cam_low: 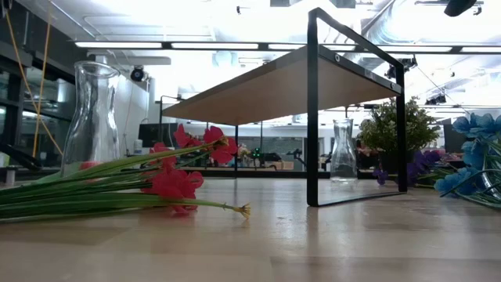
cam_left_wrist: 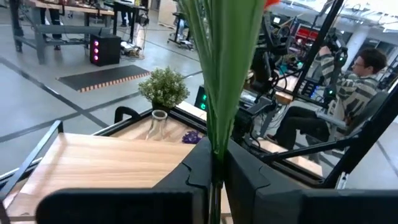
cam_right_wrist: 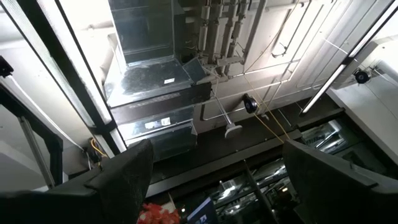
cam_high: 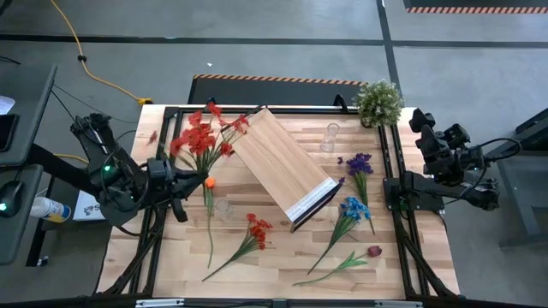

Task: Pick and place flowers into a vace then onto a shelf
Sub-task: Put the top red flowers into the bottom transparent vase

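Green stems of a bunch of red artificial flowers rise between the left gripper's dark fingers, which are clenched on them at the table's left side. Its blooms lie beside the light-wood plank shelf with a black metal frame. At the right edge, the right gripper points upward, jaws spread wide and empty.

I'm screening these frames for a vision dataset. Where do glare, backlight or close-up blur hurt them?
Low view: bright ceiling lights wash out the top and backlight the shelf, so its underside reads dark. Left wrist view: the green stems in the left end effector sit close and soft. Right wrist view: it faces the ceiling, glare at right. High view: evenly lit.
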Robot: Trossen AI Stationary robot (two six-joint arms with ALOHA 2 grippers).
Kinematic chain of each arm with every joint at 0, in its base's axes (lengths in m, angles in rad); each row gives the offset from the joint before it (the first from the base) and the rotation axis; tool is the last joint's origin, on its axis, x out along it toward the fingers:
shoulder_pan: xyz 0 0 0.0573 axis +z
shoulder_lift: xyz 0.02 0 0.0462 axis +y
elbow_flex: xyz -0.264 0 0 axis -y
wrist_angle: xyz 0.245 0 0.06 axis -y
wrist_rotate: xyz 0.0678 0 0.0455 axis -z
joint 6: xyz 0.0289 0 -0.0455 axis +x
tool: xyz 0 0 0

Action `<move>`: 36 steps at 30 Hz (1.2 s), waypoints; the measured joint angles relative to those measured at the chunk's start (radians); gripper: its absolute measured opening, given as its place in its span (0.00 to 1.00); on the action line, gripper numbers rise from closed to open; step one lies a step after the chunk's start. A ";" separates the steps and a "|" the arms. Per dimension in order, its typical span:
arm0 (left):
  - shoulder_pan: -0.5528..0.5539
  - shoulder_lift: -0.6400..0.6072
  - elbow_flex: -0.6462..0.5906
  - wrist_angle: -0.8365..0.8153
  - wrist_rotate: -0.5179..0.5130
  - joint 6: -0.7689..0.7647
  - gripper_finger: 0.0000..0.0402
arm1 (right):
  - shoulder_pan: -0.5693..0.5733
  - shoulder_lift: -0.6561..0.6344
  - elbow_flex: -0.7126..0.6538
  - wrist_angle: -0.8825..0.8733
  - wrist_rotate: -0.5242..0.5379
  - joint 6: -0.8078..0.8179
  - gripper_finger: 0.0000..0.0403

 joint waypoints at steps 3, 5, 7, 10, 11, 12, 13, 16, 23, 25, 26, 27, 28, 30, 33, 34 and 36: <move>0.000 0.000 0.000 -0.029 -0.006 0.000 0.12 | 0.000 0.000 0.000 0.000 0.000 -0.003 0.85; 0.000 0.000 0.000 -0.039 -0.017 0.000 0.12 | 0.000 0.000 0.000 0.000 0.000 -0.003 0.85; 0.000 0.002 0.000 -0.050 -0.029 0.000 0.14 | 0.000 0.000 0.000 0.000 0.000 -0.003 0.85; 0.000 0.014 0.000 -0.065 -0.055 -0.002 0.19 | 0.000 0.000 0.000 0.000 0.000 -0.002 0.85; 0.000 0.019 0.000 -0.077 -0.066 -0.012 0.19 | 0.000 0.000 0.000 0.000 0.000 -0.002 0.85; 0.000 0.023 0.000 -0.089 -0.080 -0.026 0.20 | 0.000 0.000 0.000 0.000 0.000 -0.002 0.85; 0.000 0.027 0.000 -0.106 -0.087 -0.043 0.20 | 0.000 0.000 0.000 0.000 0.000 -0.002 0.85; 0.000 0.043 0.000 -0.169 -0.106 -0.107 0.17 | 0.000 0.000 0.000 0.000 0.000 -0.002 0.85; 0.001 0.094 0.000 -0.313 -0.144 -0.307 0.13 | 0.000 0.000 0.000 0.002 0.000 0.000 0.85; 0.001 0.104 -0.011 -0.331 -0.153 -0.368 0.16 | 0.000 0.000 0.000 0.002 0.000 0.000 0.85; 0.001 0.107 -0.022 -0.336 -0.158 -0.391 0.18 | 0.000 0.000 0.000 0.002 0.000 0.000 0.85; 0.001 0.110 -0.036 -0.335 -0.162 -0.414 0.19 | 0.000 0.000 0.000 0.002 0.000 0.000 0.85; 0.000 0.112 -0.050 -0.335 -0.163 -0.438 0.20 | 0.000 0.000 0.000 0.002 0.000 0.000 0.85; 0.000 0.111 -0.081 -0.335 -0.171 -0.488 0.20 | 0.000 0.000 0.000 0.002 0.000 0.000 0.85; 0.001 0.111 -0.128 -0.331 -0.201 -0.550 0.17 | 0.000 0.000 0.000 0.002 0.000 0.000 0.85; 0.001 0.111 -0.143 -0.330 -0.207 -0.568 0.15 | 0.000 0.000 0.000 0.002 0.000 0.001 0.85; 0.000 0.111 -0.165 -0.327 -0.224 -0.600 0.13 | 0.000 0.000 0.000 0.002 0.000 0.018 0.85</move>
